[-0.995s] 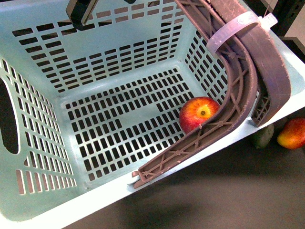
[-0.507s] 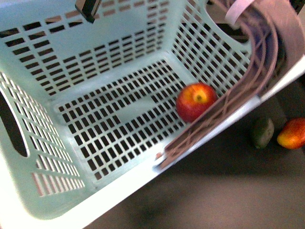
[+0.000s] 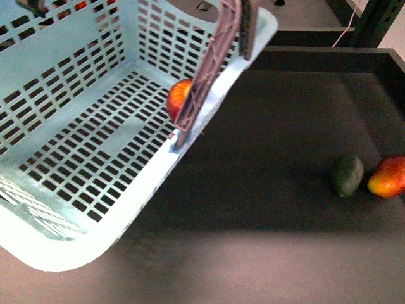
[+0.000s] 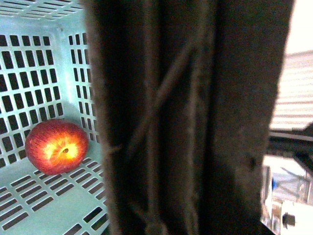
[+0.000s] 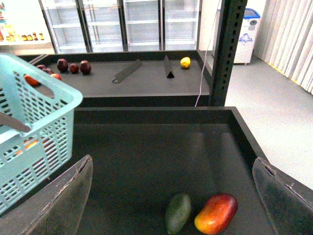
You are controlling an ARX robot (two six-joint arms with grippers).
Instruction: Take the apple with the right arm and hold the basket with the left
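Basket (image 3: 158, 183): has swung to upper left; apple (image 3: 180, 98) inside, behind handle (image 3: 212, 69). Right gripper (image 5: 172, 164): spread wide, empty. Left gripper: holding the handle. Pick apparently done.

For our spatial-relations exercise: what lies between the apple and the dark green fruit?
Front view: the brown handle and rim of the basket, then bare dark tabletop.
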